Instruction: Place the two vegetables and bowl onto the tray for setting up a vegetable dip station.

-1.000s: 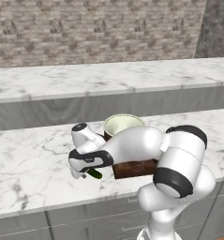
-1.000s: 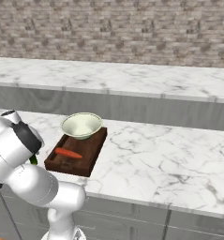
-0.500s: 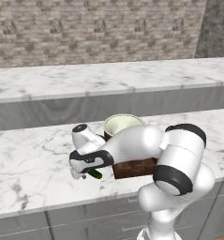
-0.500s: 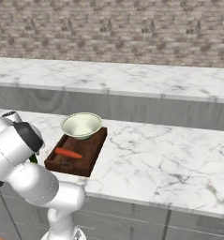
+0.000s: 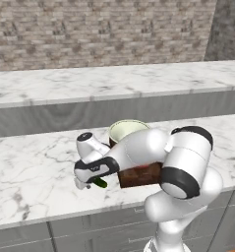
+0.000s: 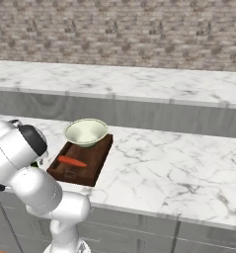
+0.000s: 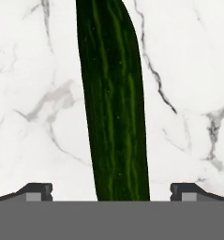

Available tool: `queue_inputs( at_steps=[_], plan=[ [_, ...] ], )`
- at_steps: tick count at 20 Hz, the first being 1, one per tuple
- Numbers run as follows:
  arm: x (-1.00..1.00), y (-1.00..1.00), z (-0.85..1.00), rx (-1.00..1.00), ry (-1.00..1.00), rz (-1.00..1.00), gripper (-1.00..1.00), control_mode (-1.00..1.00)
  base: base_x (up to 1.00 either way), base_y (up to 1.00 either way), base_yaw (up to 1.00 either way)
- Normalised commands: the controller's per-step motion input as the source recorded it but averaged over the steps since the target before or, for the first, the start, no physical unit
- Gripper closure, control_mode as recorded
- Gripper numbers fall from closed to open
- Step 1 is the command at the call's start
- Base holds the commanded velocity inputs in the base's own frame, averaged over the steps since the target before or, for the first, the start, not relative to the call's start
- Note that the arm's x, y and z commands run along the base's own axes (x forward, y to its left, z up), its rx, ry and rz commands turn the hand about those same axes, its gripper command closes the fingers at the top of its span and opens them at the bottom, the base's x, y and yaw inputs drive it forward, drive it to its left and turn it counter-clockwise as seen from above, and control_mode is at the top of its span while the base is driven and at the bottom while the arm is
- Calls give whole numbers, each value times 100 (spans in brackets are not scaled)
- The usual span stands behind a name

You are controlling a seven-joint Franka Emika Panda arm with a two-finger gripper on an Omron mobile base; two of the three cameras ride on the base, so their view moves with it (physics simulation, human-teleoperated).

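A long dark green cucumber (image 7: 113, 103) lies on the white marble counter, left of the tray. My gripper (image 7: 111, 192) hangs right over it, open, one fingertip (image 7: 38, 191) on each side of the cucumber and clear of it. From the left base, the hand (image 5: 89, 170) hovers low over the cucumber's end (image 5: 100, 183). The dark brown tray (image 6: 97, 165) carries the orange carrot (image 6: 71, 161) and, at its far end, the pale cream-green bowl (image 6: 86, 132). From the left base, my arm hides most of the tray (image 5: 138, 175), and the bowl (image 5: 126, 130) peeks out behind it.
The marble counter (image 6: 164, 168) stretches wide to the right of the tray. A raised second counter ledge (image 6: 139, 86) runs behind it, below a brick wall. The counter's front edge lies close to the cucumber.
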Motion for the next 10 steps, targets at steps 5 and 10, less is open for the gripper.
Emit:
queue_inputs(
  at_steps=[5, 10],
  plan=[
    [5, 0, -13, 0, -4, 0, -100, -100, 0, 0, 0],
    [3, 2, -11, 1, -7, 0, -100, -100, 0, 0, 0]
  ],
)
